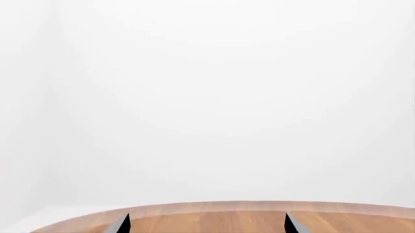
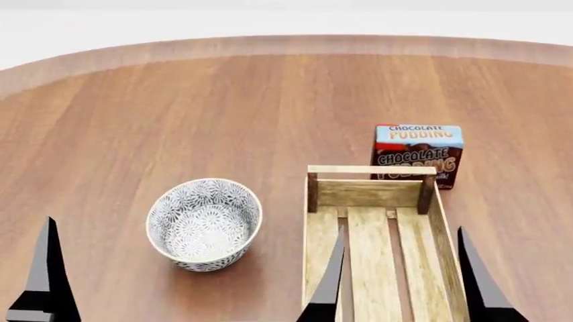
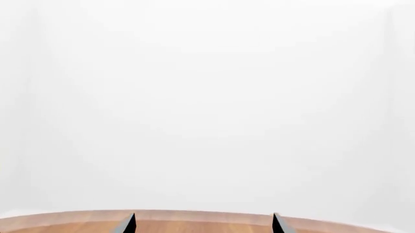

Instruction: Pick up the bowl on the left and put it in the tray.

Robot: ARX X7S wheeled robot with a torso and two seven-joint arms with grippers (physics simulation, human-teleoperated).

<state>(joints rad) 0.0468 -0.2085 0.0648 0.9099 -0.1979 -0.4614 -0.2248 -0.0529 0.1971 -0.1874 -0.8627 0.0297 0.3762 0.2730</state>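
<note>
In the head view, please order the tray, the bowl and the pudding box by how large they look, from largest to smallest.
1. The tray, largest, though the picture's bottom edge cuts it off.
2. The bowl.
3. The chocolate pudding box, smallest; it stands farther from the camera, so its true size is less sure.

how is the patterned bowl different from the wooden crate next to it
The round ceramic bowl with the grey-blue floral pattern is deep and curved; the long light-wood slatted crate is rectangular with low sides. The bowl's inside is solid and patterned all over, while the crate's bottom is plain slats with gaps between them. The bowl is compact; the crate runs out of the head view's bottom edge. Both sit upright and empty on the wooden table.
</note>
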